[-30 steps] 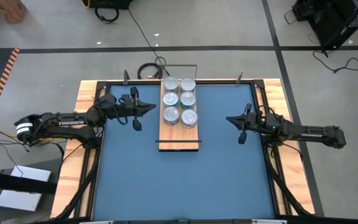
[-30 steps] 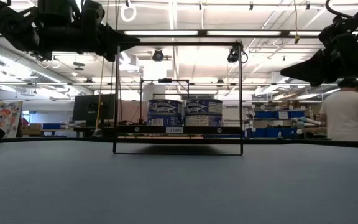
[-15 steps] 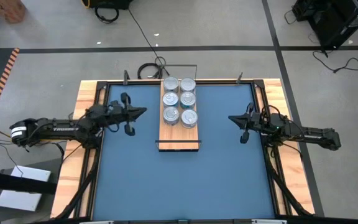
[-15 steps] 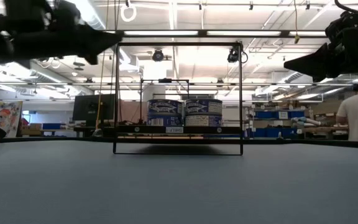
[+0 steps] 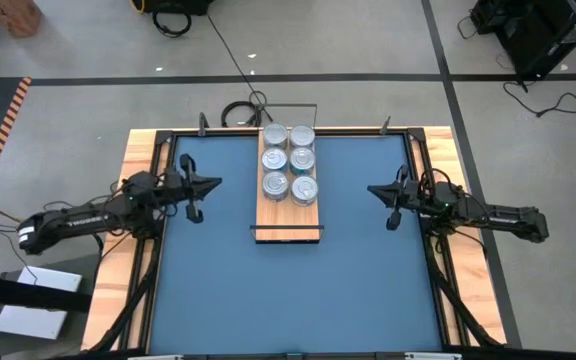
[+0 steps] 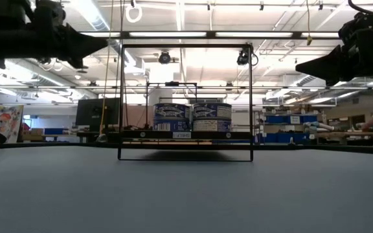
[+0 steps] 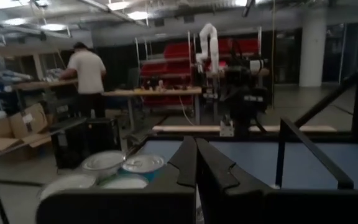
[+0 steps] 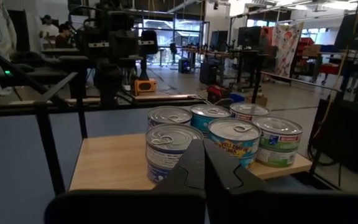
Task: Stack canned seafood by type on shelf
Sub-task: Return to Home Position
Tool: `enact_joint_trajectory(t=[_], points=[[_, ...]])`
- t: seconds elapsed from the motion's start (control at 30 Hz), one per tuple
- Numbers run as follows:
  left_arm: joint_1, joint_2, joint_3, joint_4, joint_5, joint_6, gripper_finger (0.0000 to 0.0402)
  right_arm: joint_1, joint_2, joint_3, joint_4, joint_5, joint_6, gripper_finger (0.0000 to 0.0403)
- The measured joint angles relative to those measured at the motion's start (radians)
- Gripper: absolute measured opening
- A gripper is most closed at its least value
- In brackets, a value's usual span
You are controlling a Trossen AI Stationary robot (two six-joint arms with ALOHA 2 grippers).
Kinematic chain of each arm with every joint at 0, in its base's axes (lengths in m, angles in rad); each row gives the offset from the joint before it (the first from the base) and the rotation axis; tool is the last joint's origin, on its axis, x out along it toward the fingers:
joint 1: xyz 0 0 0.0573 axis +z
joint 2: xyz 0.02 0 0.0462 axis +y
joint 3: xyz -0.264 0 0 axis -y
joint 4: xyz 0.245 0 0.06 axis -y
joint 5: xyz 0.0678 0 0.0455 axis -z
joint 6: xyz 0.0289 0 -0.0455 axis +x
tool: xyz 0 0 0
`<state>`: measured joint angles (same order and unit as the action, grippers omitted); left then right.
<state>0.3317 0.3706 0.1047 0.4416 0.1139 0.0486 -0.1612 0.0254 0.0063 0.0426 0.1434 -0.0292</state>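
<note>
Table (image 5: 288, 290) shelf (image 5: 288, 218): tins (image 5: 289, 160) stacked; lower layer probably hidden overhead.

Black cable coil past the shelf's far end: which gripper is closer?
Left. The cable coil lies off the far-left corner of the shelf; the left gripper, shut, hovers left of the shelf, the right gripper, shut, right of it, much farther from the coil.

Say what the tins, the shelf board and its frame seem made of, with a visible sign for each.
Tins: likely metal; shiny silver tops, printed labels round the sides. Shelf: light wood, matte, pale tan. Frame: thin black bars, probably painted metal.
</note>
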Motion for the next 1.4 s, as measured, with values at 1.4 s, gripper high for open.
enact_joint_trajectory(t=[1.4], points=[[-0.358,-0.362,-0.097,-0.385,-0.443,0.029,0.0007,-0.054,0.063,0.000,0.010,-0.003,0.008,0.0014]])
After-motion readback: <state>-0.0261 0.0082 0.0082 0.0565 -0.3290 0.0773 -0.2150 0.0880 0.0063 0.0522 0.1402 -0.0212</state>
